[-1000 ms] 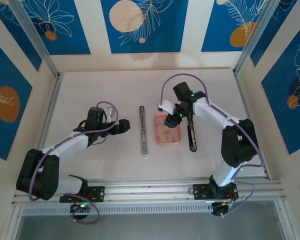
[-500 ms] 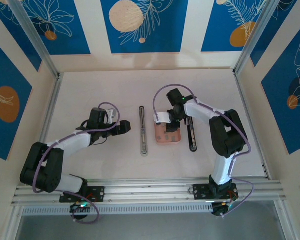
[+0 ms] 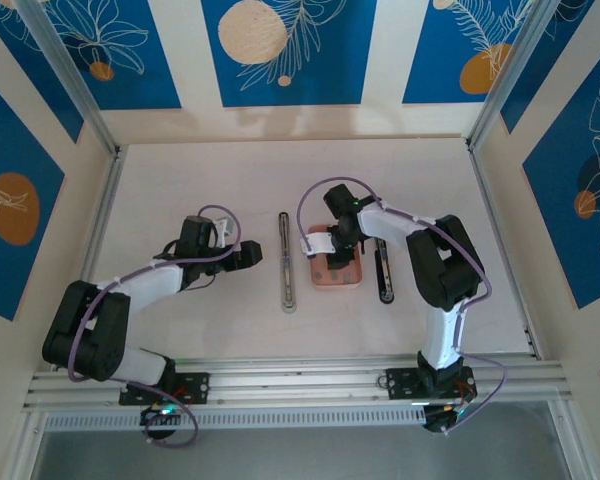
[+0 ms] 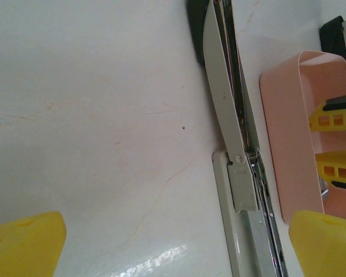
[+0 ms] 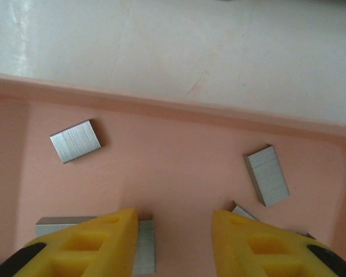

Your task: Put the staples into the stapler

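Note:
The stapler's silver-grey rail (image 3: 287, 265) lies lengthwise on the table left of the pink tray (image 3: 352, 280); in the left wrist view the rail (image 4: 233, 144) runs between my open left gripper's (image 4: 173, 248) yellow fingers (image 4: 23, 245) and the tray. The black bar (image 3: 384, 272) lies right of the tray. My left gripper (image 3: 252, 254) hovers just left of the rail. My right gripper (image 3: 337, 254) hangs open low over the tray, its fingertips (image 5: 92, 242) straddling bare floor (image 5: 176, 236). Several grey staples (image 5: 75, 141) lie scattered in the tray, one strip (image 5: 144, 248) partly under the left finger, another (image 5: 267, 175) to the right.
The tray's near wall (image 5: 161, 104) stands between the staples and the bare table. Metal frame rails (image 3: 280, 378) run along the near edge, and blue patterned walls enclose the other sides. In the left wrist view my right gripper's yellow fingers (image 4: 334, 118) show above the tray.
My right gripper has turned and come down over the pink tray. The left arm has barely shifted.

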Action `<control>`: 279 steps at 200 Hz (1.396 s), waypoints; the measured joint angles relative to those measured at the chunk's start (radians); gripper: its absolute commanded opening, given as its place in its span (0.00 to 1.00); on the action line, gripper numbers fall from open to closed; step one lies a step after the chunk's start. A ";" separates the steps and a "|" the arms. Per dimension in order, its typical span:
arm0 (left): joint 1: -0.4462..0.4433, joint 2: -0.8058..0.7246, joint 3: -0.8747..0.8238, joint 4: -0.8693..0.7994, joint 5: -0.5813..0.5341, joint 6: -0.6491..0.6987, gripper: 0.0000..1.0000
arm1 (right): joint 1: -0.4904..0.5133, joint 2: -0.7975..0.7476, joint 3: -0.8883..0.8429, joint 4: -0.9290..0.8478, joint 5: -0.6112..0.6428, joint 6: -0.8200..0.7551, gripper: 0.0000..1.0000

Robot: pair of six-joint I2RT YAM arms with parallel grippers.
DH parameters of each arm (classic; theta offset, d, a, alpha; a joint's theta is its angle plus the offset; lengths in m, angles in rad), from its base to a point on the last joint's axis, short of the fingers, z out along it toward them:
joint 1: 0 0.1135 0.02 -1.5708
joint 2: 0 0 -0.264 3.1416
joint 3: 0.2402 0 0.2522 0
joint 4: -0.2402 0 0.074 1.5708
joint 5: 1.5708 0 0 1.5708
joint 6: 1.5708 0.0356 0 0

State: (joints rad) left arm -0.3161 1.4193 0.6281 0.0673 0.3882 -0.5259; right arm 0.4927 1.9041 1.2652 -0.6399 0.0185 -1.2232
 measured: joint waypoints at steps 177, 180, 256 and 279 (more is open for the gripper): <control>0.000 0.000 0.000 0.000 0.000 0.000 0.99 | -0.005 0.007 0.000 -0.003 0.008 0.005 0.38; 0.000 0.000 0.000 0.000 0.000 0.000 0.99 | -0.005 0.005 0.000 -0.003 0.008 0.008 0.38; 0.000 0.000 0.000 0.000 0.000 0.000 0.99 | -0.014 -0.074 -0.019 -0.015 0.023 0.009 0.39; 0.000 0.000 0.000 0.000 0.000 0.000 0.99 | -0.007 -0.073 -0.037 -0.016 0.040 0.004 0.39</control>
State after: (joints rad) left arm -0.3161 1.4197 0.6285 0.0673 0.3878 -0.5255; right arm 0.4858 1.8309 1.2282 -0.6556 0.0582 -1.2190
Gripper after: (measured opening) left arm 0.988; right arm 0.387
